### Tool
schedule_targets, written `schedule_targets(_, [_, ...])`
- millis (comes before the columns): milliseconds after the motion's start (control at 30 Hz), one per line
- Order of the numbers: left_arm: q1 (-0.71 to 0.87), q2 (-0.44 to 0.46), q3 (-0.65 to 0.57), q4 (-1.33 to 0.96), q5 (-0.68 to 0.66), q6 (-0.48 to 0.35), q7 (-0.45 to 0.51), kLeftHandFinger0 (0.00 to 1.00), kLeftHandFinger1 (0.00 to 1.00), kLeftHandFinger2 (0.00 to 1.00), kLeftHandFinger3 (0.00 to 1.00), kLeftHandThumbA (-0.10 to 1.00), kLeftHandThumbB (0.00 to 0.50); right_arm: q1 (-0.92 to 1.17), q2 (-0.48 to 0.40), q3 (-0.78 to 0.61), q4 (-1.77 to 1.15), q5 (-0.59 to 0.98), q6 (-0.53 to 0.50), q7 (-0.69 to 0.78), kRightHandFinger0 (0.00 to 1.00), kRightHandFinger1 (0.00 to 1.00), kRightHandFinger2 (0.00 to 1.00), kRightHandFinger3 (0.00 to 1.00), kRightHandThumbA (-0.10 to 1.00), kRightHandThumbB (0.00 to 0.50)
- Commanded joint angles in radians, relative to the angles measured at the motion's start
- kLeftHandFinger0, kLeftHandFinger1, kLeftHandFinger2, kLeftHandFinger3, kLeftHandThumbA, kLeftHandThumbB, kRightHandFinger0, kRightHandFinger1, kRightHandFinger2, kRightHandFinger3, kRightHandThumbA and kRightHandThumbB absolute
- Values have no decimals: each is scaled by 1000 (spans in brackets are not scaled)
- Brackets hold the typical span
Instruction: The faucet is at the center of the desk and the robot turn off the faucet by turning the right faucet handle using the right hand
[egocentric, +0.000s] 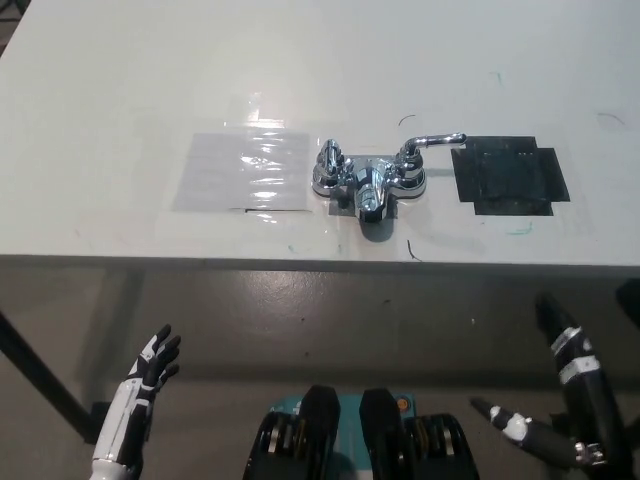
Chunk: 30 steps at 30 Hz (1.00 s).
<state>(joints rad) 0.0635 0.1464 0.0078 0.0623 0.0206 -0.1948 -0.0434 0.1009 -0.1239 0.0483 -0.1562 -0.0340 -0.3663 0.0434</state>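
The left hand (150, 372) hangs low at the lower left, below the desk edge, fingers spread and holding nothing. On the desk (120, 90), a clear plastic sheet (245, 172) lies left of centre. Just beside it, the chrome faucet (368, 180) sits at the middle, spout pointing toward the robot. Its left handle (329, 160) is short; the right handle (432, 142) is a lever pointing right. A black patch (510, 175) lies just right of the faucet. The right hand (560, 400) is at the lower right, below the desk edge, well apart from the lever, fingers apart and empty.
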Motion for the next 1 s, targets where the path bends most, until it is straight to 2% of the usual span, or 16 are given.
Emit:
schedule_targets(0, [-7,14,-6,-31,10,-56,-13,1000,1000,1000,1000,1000,380,-51,-87,7,-302,62,132,78,1000,1000,1000,1000,1000,419])
schedule_targets(100, [-6,10,-4,-34,8,-51,-11,1000,1000,1000,1000,1000,376,-127,-106,-1,-351,126,200,71,1000,1000,1000,1000,1000,412])
schedule_targets(133, [-3,8,-2,-33,2,-51,-12,1000,1000,1000,1000,1000,373,-175,-121,-3,-335,223,225,78,1000,1000,1000,1000,1000,404])
schedule_targets(200, [-1,10,-3,-31,-1,-53,-15,1000,1000,1000,1000,1000,373,-228,-139,-14,-301,270,240,87,1000,1000,1000,1000,1000,389])
schedule_targets(233, [2,10,-3,-32,-5,-53,-18,1000,1000,1000,1000,1000,372,-258,-147,-22,-286,323,273,88,1000,1000,1000,1000,1000,404])
schedule_targets(267, [1,7,-3,-34,-7,-47,-17,1000,1000,1000,1000,1000,380,-303,-161,-32,-266,371,303,96,1000,1000,1000,1000,1000,385])
schedule_targets(367, [-5,6,-5,-33,-8,-46,-19,1000,1000,1000,1000,998,377,-415,-167,-54,-194,313,335,81,1000,1000,1000,1000,1000,322])
schedule_targets(433, [-7,10,-6,-26,3,-55,-17,1000,1000,1000,1000,1000,367,-464,-168,-57,-158,291,362,79,1000,1000,1000,1000,1000,311])
schedule_targets(533, [-5,8,-8,-27,5,-47,-16,1000,1000,1000,1000,1000,380,-579,-178,-50,-47,265,424,96,1000,1000,1000,1000,1000,295])
schedule_targets(667, [-5,8,-10,-30,10,-42,-15,1000,1000,1000,1000,1000,388,-680,-187,-35,72,237,448,118,1000,1000,1000,1000,1000,285])
schedule_targets(733, [-5,7,-11,-31,10,-38,-15,1000,1000,1000,1000,1000,382,-772,-192,-18,199,229,463,151,1000,1000,1000,1000,1000,264])
schedule_targets(867, [-4,10,-10,-32,7,-39,-17,1000,1000,1000,1000,1000,393,-853,-190,-10,344,231,444,191,1000,1000,1000,1000,1000,286])
schedule_targets(967, [-8,11,-9,-31,4,-41,-18,1000,1000,1000,1000,1000,391,-922,-188,-4,459,213,445,205,1000,1000,1000,1000,1000,355])
